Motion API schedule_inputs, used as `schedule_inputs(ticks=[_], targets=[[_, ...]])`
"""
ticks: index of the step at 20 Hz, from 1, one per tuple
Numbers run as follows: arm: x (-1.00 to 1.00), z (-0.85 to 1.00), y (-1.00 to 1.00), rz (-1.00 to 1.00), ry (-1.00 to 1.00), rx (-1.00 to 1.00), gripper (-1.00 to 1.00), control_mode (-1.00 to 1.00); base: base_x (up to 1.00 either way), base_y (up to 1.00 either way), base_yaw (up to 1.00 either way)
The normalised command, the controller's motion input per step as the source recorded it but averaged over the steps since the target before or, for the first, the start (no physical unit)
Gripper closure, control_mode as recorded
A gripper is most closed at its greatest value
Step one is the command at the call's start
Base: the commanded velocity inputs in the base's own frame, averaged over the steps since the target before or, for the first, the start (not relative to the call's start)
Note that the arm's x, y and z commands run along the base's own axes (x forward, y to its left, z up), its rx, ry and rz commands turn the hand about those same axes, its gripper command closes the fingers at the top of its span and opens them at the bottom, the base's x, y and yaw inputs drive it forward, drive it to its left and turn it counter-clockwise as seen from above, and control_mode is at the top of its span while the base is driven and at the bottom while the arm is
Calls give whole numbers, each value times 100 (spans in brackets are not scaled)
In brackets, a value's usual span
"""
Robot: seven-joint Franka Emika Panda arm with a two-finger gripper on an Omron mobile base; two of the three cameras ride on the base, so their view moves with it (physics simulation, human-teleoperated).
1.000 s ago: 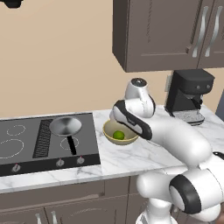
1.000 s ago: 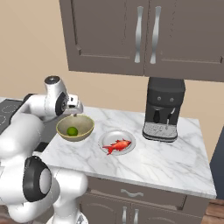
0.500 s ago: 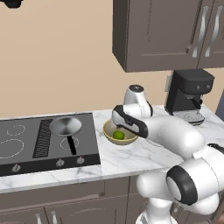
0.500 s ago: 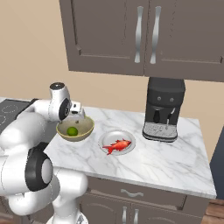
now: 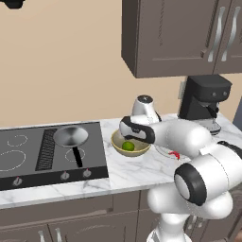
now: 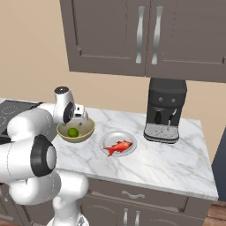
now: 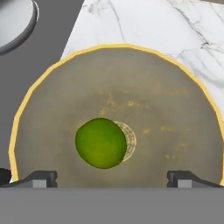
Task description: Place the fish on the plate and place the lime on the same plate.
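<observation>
The claw [image 7: 112, 177] hangs directly above the tan bowl [image 7: 175, 122], pointing down into it, with its two dark fingertips [image 7: 41, 178] spread wide apart and nothing between them, so it is open and empty. The lime [image 7: 101, 142] lies on the bottom of the bowl, just ahead of the gap between the fingertips and a little toward the left tip in the hand view, not touched by either one. From the right base view the claw [image 6: 80, 118] sits over the far rim of the bowl [image 6: 87, 132], with the lime [image 6: 73, 132] just beneath it. Beyond the bowl, on the side away from the stove, the plate [image 6: 115, 137] rests on the marble tabletop [image 6: 176, 154], near the claw but apart from it, and the red-orange fish [image 6: 117, 147] lies flat on the plate with its forked tail toward the bowl. Farther off on that same side a black coffee machine [image 6: 165, 110] stands against the wall under the dark cabinets [image 6: 145, 35]. In the left base view the bowl [image 5: 118, 142] with the lime [image 5: 128, 146] shows below the arm's wrist, and on the other side of the claw a silver frying pan [image 5: 71, 137] with a black handle sits on the cooktop [image 5: 28, 156], well apart from the bowl.
</observation>
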Motion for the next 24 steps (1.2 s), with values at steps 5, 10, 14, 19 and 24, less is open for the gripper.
schedule_inputs(ticks=[5, 10, 14, 19, 24], targets=[[29, -18, 0, 0, 0, 0, -100, -100, 0, 0, 0], [0, -20, 0, 0, 0, 0, -100, -100, 0, 0, 0], [-4, -7, 0, 0, 0, 0, -100, -100, 0, 0, 0], [-19, -3, 4, 0, 0, -1, -100, -100, 0, 0, 0], [-40, -2, 13, 0, 0, -1, -100, -100, 0, 0, 0]])
